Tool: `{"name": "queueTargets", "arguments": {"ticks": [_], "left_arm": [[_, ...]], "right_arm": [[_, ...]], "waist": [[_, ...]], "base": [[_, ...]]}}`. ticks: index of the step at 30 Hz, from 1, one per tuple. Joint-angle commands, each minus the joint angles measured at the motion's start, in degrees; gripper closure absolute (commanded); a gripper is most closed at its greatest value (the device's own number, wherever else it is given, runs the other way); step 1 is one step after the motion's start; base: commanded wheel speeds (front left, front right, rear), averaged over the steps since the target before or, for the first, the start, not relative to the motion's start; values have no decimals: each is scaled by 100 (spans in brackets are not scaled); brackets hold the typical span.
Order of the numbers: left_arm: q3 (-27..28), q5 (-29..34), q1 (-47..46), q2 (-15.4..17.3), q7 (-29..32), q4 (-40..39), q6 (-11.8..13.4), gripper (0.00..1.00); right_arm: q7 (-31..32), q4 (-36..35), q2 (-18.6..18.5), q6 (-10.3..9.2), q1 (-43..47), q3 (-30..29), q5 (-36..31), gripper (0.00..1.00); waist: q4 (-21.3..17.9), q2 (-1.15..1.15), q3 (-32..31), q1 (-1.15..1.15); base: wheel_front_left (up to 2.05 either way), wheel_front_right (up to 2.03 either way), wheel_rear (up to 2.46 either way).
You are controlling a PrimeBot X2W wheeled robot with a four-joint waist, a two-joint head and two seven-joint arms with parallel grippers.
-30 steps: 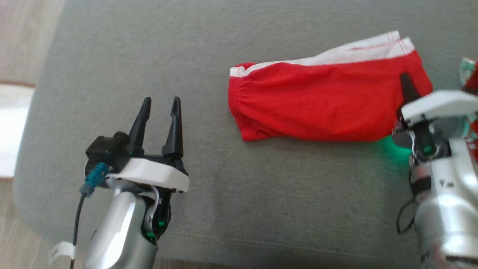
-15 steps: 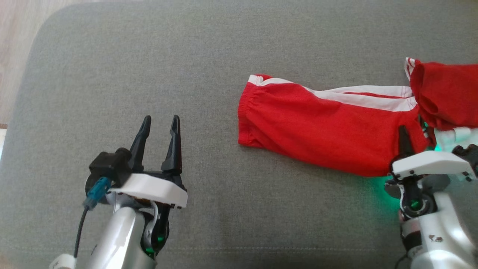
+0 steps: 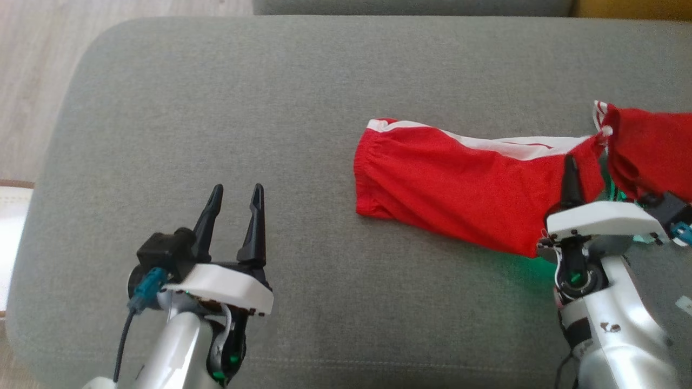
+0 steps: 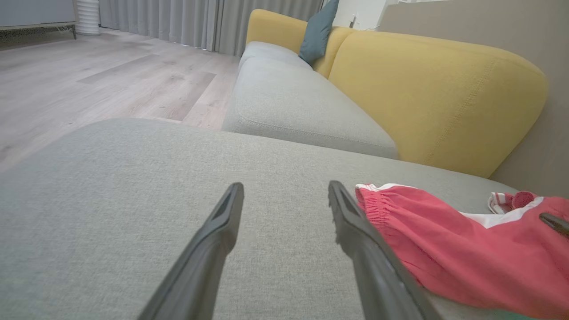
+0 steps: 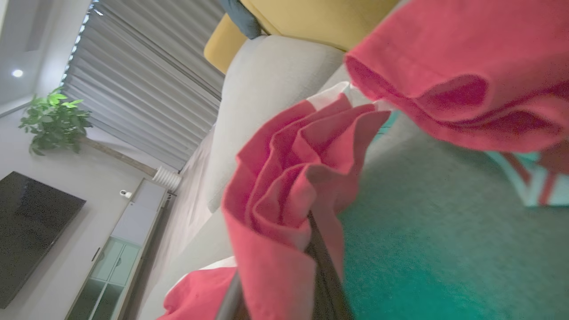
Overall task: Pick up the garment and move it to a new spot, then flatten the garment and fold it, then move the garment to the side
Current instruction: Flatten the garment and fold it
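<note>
Close in, lower left: left gripper [image 3: 237, 189], 2 dark fingers spread wide, gripping nothing, poised over the bare grey cushion [image 3: 270, 108]. Confirmed from the left wrist view: fingers apart, plain grey weave between them, a gathered red hem just beside 1 finger.

Over to the lower right: right gripper [image 3: 569, 175], pinched tight on the garment [image 3: 459, 183], with 1 dark finger showing against the red cloth. Seen from the right wrist view: red fabric bunched into several folds right at the fingers and pinched between them. Raised off the cushion at that gripped end, going by the same view.

Now the garment itself: red, with a white side stripe [image 3: 513, 147] along the far edge. Gathered hem end lying flat near mid-cushion, then stretched rightward to the pinch point. Past that, a 2nd red lobe running off the right edge of the head view.

Farther back, in the left wrist view: another grey seat [image 4: 293, 102], a yellow backrest [image 4: 435, 89], a teal pillow [image 4: 318, 31] propped on it. Beyond, wooden floor [image 4: 89, 75] and grey curtains [image 4: 178, 20].
</note>
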Motion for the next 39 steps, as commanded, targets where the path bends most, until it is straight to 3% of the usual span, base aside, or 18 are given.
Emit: {"name": "queueTargets", "arguments": {"ticks": [1, 10, 21, 31, 32, 33, 39], "left_arm": [[136, -3, -104, 49, -30, -175, 17, 0], [43, -96, -30, 49, -30, -168, 65, 0], [-19, -191, 77, 49, -30, -171, 122, 0], [-70, -252, 60, 49, -30, -188, 163, 0], [-76, -261, 61, 49, -30, -182, 167, 0], [-90, -264, 61, 49, -30, -171, 168, 0], [-135, -277, 10, 49, -30, -139, 179, 0]], "right_arm": [[-98, -214, 38, 37, -296, 205, 30, 100], [-93, -378, 38, 37, -522, 680, 53, 100], [-32, -481, 38, 37, -579, 1882, 243, 100], [-136, 156, 38, 37, -797, 2710, 334, 100], [-127, 240, 38, 37, -836, 2840, 307, 73], [-134, 305, 38, 37, -868, 2978, 282, 0], [9, 515, 38, 37, -929, 3804, 521, 0]], "waist": [[85, 0, -61, 0], [450, 0, -169, 0], [929, 0, -203, 0], [1129, 0, -120, 0], [1133, 0, -107, 0], [1135, 0, -97, 0], [1148, 0, -61, 0]], "base": [[0, 0, 0], [0, 0, 0], [0, 0, 0], [0, 0, 0], [0, 0, 0], [0, 0, 0], [0, 0, 0]]}}
